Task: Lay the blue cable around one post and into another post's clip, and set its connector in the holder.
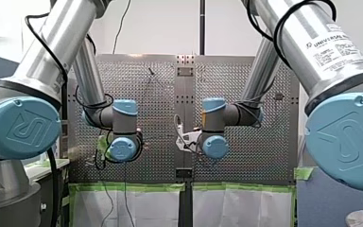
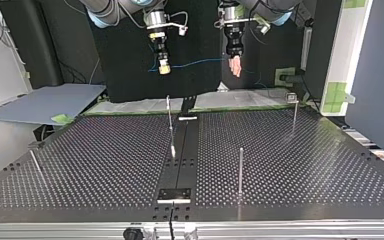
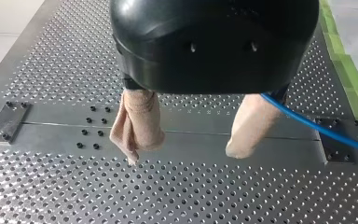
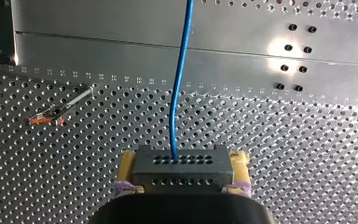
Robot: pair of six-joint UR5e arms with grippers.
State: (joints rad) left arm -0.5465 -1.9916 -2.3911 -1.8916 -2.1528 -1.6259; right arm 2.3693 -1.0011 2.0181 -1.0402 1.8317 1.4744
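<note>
our right gripper (image 4: pixel 184 164) clamps the connector (image 4: pixel 182 173) high over the table (image 2: pixel 305 165), toward its arm-side edge. the blue cable (image 4: pixel 185 37) runs to our left gripper (image 3: pixel 186 151), jaws apart. the posts (image 2: pixel 240 170) look bare: routing, clipping and seating remain.

Thin upright posts (image 2: pixel 240 170) across the perforated table (image 2: pixel 305 165), open gaps between.

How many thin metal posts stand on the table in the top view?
4. The left post near the view's left edge, the centre post at the middle, the near post right of centre, the far-right post towards the back. More may be hidden.
</note>
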